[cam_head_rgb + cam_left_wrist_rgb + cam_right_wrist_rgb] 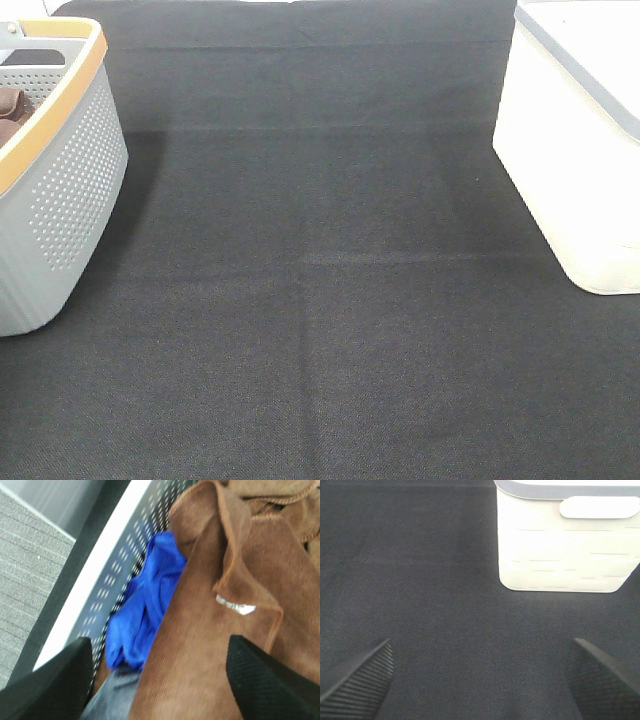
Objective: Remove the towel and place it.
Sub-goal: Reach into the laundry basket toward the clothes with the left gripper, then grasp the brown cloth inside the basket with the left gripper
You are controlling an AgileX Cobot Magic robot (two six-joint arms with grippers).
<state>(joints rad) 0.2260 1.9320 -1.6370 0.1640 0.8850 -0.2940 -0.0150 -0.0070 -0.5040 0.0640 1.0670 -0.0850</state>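
Note:
The towel [215, 630] is a reddish-brown cloth with a stitched hem and a small white tag, crumpled inside the grey perforated basket [60, 190] at the left. In the high view only a dark sliver of the towel [12, 108] shows over the rim. My left gripper [160, 680] hovers open just above the towel, one black finger [55, 685] on each side, nothing between them. My right gripper [480, 680] stands open above the bare dark mat, facing the white bin. Neither arm appears in the high view.
A blue cloth [145, 605] lies beside the towel against the basket wall [110, 575]. The basket has an orange rim. A white bin with a grey rim [580, 140], also [565, 540], stands at the right. A dark mat [320, 300] covers the table.

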